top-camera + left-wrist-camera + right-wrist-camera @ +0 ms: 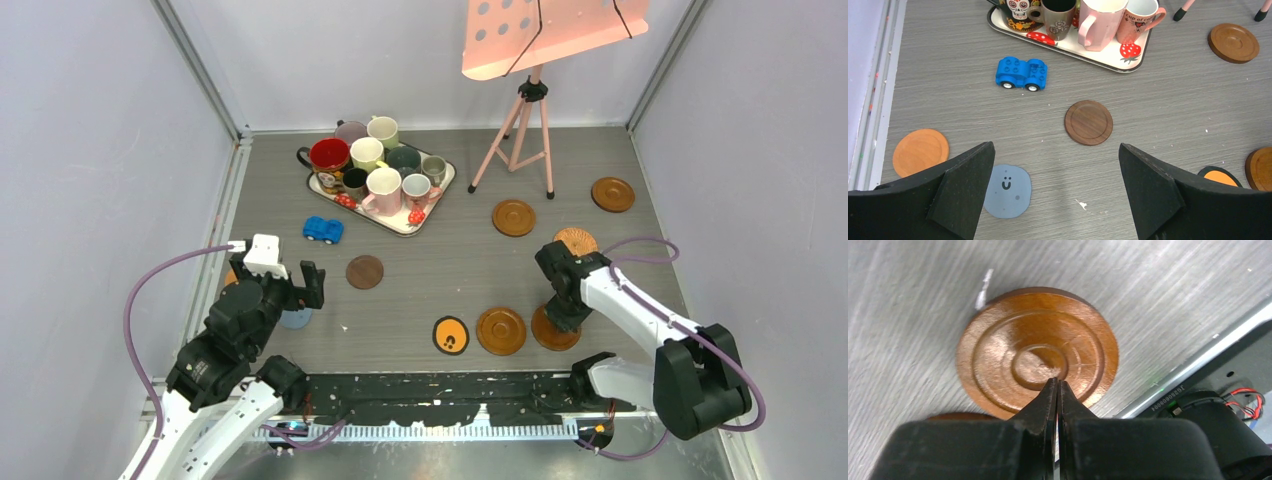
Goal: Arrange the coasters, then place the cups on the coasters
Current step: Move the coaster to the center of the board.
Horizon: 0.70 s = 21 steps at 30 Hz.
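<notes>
Several cups (375,160) stand packed together on the white tray (446,186) at the back. Coasters lie scattered on the grey table: dark wood (365,271), glossy brown (513,217) (612,194) (501,330), black with an orange centre (451,335). My left gripper (1055,150) hovers wide open and empty above bare table, the blue coaster (1008,192) by its left finger and an orange coaster (920,151) further left. My right gripper (1057,381) is shut, its tips moving just above a glossy brown coaster (1013,340) near the front edge.
A blue toy car (323,229) sits between the tray and the dark wood coaster. A pink tripod stand (525,120) rises at the back right. A patterned coaster (575,240) lies behind the right arm. Grey walls close in both sides.
</notes>
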{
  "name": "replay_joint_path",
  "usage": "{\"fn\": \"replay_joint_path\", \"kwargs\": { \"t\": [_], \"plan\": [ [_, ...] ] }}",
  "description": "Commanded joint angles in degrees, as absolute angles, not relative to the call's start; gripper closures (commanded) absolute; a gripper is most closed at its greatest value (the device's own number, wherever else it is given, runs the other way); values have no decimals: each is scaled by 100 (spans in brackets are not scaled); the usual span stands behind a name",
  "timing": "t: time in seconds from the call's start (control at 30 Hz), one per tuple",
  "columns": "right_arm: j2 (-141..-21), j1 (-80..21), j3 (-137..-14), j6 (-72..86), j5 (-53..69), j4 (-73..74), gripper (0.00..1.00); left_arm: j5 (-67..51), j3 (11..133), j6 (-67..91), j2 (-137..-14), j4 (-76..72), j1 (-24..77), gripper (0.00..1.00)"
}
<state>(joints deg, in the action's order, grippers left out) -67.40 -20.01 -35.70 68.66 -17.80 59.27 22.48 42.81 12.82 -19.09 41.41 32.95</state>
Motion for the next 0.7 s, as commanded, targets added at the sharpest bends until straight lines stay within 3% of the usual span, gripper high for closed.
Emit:
{"fn": "replay_joint_path", "kwargs": {
  "t": [0.0, 0.2, 0.27, 0.37, 0.47, 0.67],
  "plan": [
    [-6532, -1978, -4007, 6255, -1678, 5419, 95, 2259, 4287, 1248, -1876, 3953, 3310, 2],
    [-5900, -2033, -4449, 5240, -1360, 4595, 95, 2274, 4289, 1246, -1872, 3963, 3312, 2],
    [-5619, -2094, -4340, 4826, -806, 3810, 89, 2277, 4289, 1248, -1871, 3964, 3308, 2],
    [-5439, -2288, -4154, 4622, 111, 2460, 71, 2261, 4281, 1246, -1885, 3950, 3313, 2],
    [-5721, -2549, -4326, 4585, 331, 2056, 56, 2225, 4224, 1260, -1923, 3894, 3311, 1],
    [-6247, -3239, -4819, 4218, 153, 1824, 41, 1882, 4283, 1367, -2753, 3923, 3309, 1]
  ]
}}
